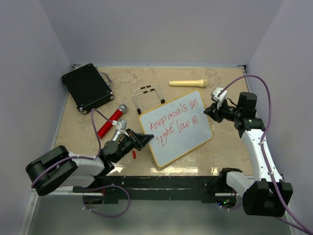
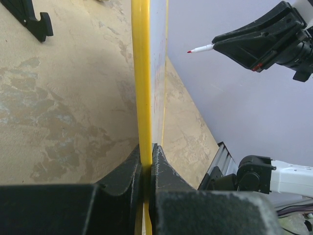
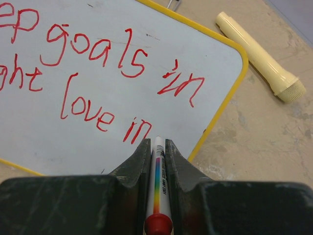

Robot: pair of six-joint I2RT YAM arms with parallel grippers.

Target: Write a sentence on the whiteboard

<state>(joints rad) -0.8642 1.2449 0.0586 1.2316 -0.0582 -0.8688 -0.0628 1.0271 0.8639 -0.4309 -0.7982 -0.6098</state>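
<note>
"Confirming left gripper (image 1: 143, 140) status: what does it hold?" the operator asks.

"Its 2 fingers (image 2: 128, 171) are closed on the yellow frame of the whiteboard (image 1: 172, 152), at the board's left edge. The left wrist view shows the frame edge-on, pinched between them."

"Right gripper (image 1: 209, 111)?"

"Clamped on a white marker (image 3: 157, 169) with a rainbow stripe and a red rear end. The gripper sits off the board's right corner. The left wrist view shows the red tip in the air, apart from the board surface."

"Location of the board and the sentence (image 1: 174, 122)?"

"The board sits at a diagonal near the middle of the desk (image 1: 230, 147). The sentence is in red, on 2 lines across the upper part. Line 1 reads 'Keep goals in'. Line 2 begins 'sight love'. The lower part is bare."

"Other items?"

"1 black case (image 1: 87, 87) at the far left, 1 red microphone (image 1: 111, 121) near the left arm, 1 cream microphone (image 1: 188, 83) at the far side, 1 wire stand (image 1: 146, 89) just behind the board, and 1 small red piece (image 1: 134, 154) beside the left gripper."
</note>
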